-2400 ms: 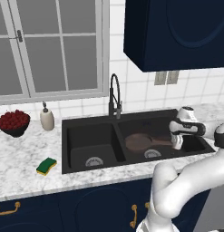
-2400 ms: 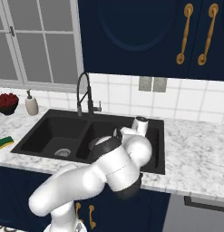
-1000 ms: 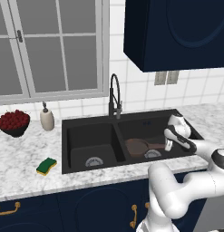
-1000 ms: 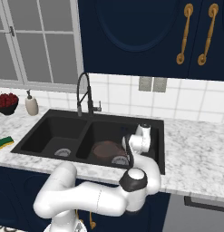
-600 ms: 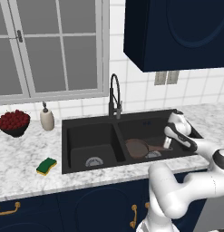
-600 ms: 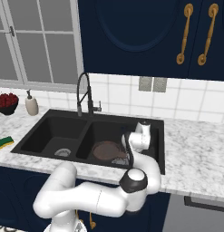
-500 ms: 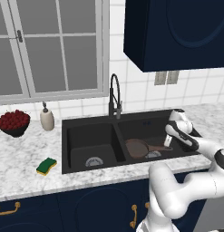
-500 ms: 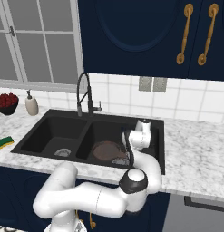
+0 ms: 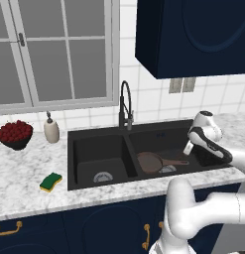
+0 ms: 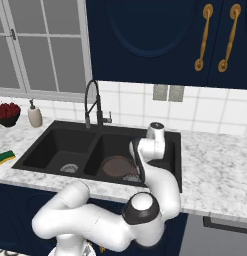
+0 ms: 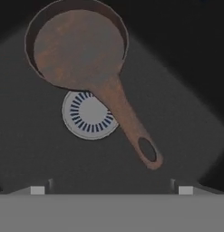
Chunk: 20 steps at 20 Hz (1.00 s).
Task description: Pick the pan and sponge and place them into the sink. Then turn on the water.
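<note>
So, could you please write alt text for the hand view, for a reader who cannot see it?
A brown frying pan lies on the dark floor of a black sink basin, its long handle running down and to the right, past a round metal drain. The gripper hangs above with its fingers spread wide apart, holding nothing.

The sink is set into a white marbled counter. The pan lies flat on the floor of the right basin, partly covered by the white arm that rises in front of it. A round drain is seen in the left basin. The black gooseneck faucet stands behind the divider. The sponge rests on the counter left of the sink, well apart from the pan. A soap dispenser and a bowl of red fruit are placed at the back left.
</note>
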Motion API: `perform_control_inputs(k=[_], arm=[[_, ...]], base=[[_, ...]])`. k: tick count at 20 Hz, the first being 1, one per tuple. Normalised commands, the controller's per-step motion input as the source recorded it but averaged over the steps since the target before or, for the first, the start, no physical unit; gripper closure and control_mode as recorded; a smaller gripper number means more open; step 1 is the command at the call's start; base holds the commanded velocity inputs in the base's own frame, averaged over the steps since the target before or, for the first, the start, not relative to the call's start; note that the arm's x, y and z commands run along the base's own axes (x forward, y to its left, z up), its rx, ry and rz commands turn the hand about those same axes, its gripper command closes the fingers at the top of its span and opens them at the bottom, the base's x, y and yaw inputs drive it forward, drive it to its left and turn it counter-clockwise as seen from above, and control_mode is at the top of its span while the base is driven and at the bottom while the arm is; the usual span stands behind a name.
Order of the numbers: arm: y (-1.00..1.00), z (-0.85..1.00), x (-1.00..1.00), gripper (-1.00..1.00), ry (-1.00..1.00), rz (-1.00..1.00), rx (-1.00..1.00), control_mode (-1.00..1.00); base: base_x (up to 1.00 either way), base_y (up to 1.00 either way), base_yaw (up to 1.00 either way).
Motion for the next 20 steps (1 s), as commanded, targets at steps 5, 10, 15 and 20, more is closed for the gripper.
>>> perform_control_inputs(k=[5,10,15,20], arm=[[0.24,0.89,-0.56,-1.00,-0.04,-0.08,-0.02,-1.00],[0.24,0.93,-0.48,-1.00,0.00,-0.07,-0.04,-1.00],[0.26,0.79,-0.54,-1.00,0.00,-0.09,-0.05,-1.00],[0.45,0.53,-0.68,-1.00,0.00,-0.12,0.00,-1.00]], base=[[0.00,0.00,0.00],[0.00,0.00,0.00],[0.00,0.00,0.00],[0.00,0.00,0.00]])
